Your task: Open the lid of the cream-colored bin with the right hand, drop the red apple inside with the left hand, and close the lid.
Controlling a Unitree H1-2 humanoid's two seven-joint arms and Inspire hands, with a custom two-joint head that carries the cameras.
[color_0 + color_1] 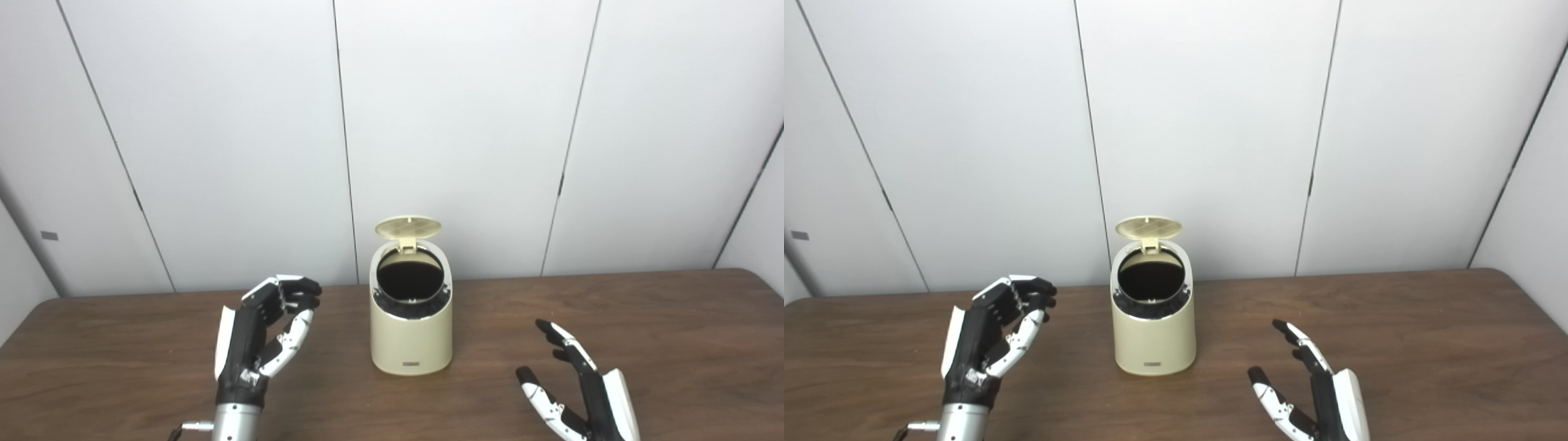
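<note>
Right hand (579, 392) lower right, spread | left hand (263, 334) lower left, curled, holding nothing | bin (411, 318) middle, lid (408, 227) up

Centre obstacle: a cream-coloured oval plastic bin (411, 331) stands alone near the far middle of the dark brown wooden table (674, 331).
Bin mouth: uncovered and dark inside; the round cream hinged lid (408, 227) stands raised at the back, blocking entry from behind.
Left side: the black-and-white left hand (263, 334), fingers curled, well apart from the bin.
Right side: the black-and-white right hand (572, 389), fingers spread, bare tabletop between it and the bin.
Far edge: white panelled wall (465, 122) close behind the bin.
</note>
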